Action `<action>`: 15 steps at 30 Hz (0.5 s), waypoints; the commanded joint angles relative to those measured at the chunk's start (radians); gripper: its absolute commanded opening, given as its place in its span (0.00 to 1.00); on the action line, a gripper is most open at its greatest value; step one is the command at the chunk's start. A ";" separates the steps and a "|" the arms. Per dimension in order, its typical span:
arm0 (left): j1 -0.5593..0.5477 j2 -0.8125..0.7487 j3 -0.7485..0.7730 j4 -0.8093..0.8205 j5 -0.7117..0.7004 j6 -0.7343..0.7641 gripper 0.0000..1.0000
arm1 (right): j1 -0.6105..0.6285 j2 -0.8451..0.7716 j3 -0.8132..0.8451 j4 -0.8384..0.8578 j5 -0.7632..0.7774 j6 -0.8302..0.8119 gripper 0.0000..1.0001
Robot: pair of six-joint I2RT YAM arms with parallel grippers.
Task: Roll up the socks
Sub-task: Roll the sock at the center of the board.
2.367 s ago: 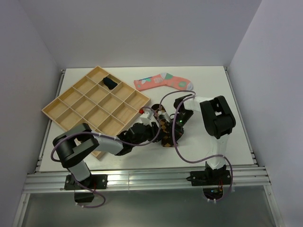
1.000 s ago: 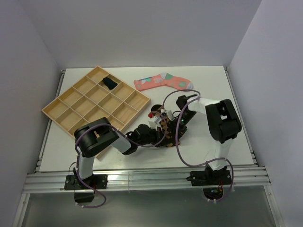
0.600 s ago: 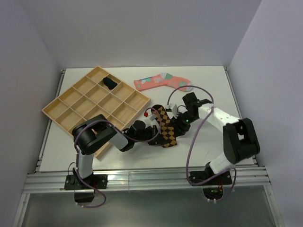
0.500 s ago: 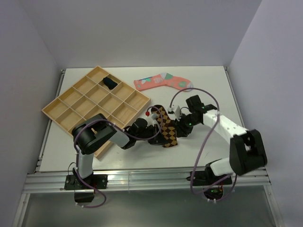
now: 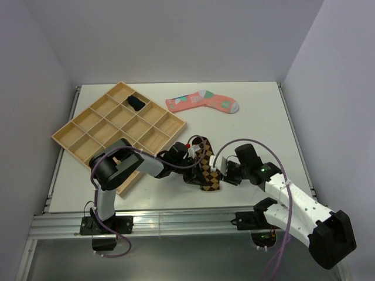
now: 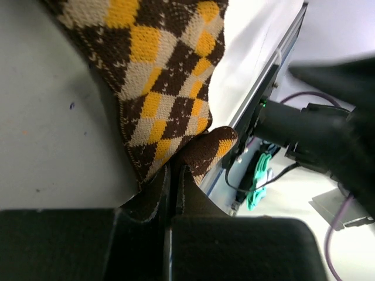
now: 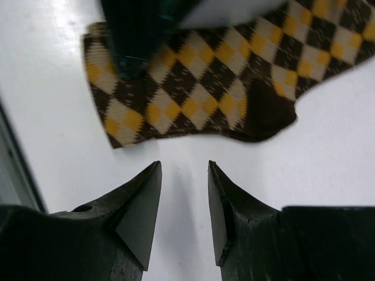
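The brown-and-orange diamond sock (image 5: 206,170) lies flat on the white table, near the front. My left gripper (image 5: 192,174) reaches it from the left. In the left wrist view this gripper (image 6: 174,171) is shut on the sock's (image 6: 164,76) lower edge, where a brown end (image 6: 212,146) folds beside the fingers. My right gripper (image 5: 224,174) sits just right of the sock. In the right wrist view it (image 7: 183,170) is open and nothing is between its fingers, a short way off the sock (image 7: 222,82). The pink sock (image 5: 202,102) lies flat at the back. A dark navy sock (image 5: 136,103) sits in a tray compartment.
The wooden compartment tray (image 5: 117,132) lies at the left, angled, with the left arm crossing its near corner. The table's front edge and metal rail (image 5: 176,219) run close in front of the diamond sock. The right arm stretches low along the front right.
The right gripper has let go of the diamond sock, opened and risen a little, the arm swinging toward the front right. The left gripper has closed on the sock.
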 commanded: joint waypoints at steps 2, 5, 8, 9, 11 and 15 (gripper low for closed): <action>0.009 0.051 0.014 -0.256 0.005 0.047 0.00 | 0.141 -0.035 -0.012 0.064 0.054 -0.013 0.45; 0.012 0.062 0.029 -0.260 0.015 0.037 0.00 | 0.188 -0.003 0.005 0.047 0.033 -0.001 0.45; 0.013 0.078 0.053 -0.283 0.017 0.037 0.00 | 0.218 0.034 0.007 0.049 0.031 0.010 0.45; 0.013 0.086 0.057 -0.284 0.019 0.035 0.00 | 0.240 0.042 0.002 0.052 0.033 0.010 0.45; 0.016 0.094 0.061 -0.272 0.031 0.023 0.00 | 0.258 0.045 -0.003 0.058 0.037 0.016 0.45; 0.016 0.108 0.074 -0.266 0.032 0.018 0.00 | 0.301 0.054 -0.009 0.075 0.044 0.042 0.48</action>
